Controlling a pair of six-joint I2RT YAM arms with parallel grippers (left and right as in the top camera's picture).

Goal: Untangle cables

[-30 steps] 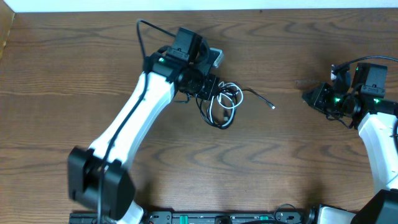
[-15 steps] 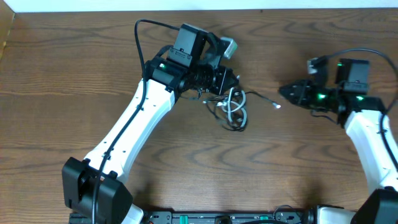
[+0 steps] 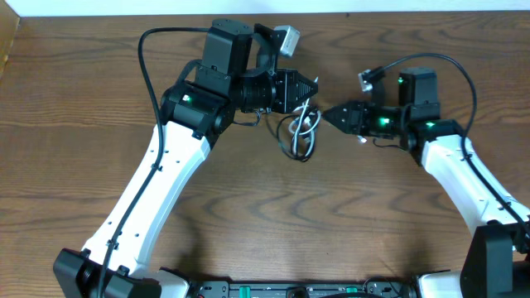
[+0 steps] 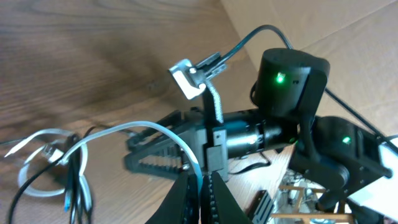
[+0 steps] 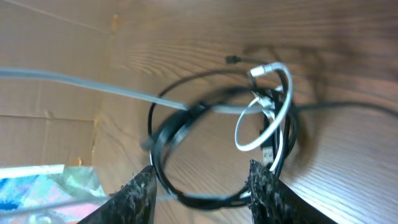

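The white cable (image 3: 309, 124) and the black cable (image 3: 291, 150) hang looped together in a small tangle above the table's upper middle. My left gripper (image 3: 313, 86) is shut on a strand of the white cable (image 4: 155, 129), which arcs from its jaws (image 4: 200, 182) down to the tangle. My right gripper (image 3: 330, 116) is open and empty, just right of the tangle and pointing at it. In the right wrist view its fingers (image 5: 202, 193) frame the black loop (image 5: 163, 152) and the white loop (image 5: 283, 99). A pale strand (image 5: 62, 81) runs taut to the upper left.
The wooden table (image 3: 248, 223) is bare beneath the hanging cables. The two grippers face each other well over ten centimetres apart; the right gripper also shows in the left wrist view (image 4: 155, 163). Cardboard and clutter (image 4: 311, 199) stand beyond the table's edge.
My right arm has swung left, up to the tangle. My left gripper has shifted up and turned to face right with the white strand in it, and the tangle has moved with it.
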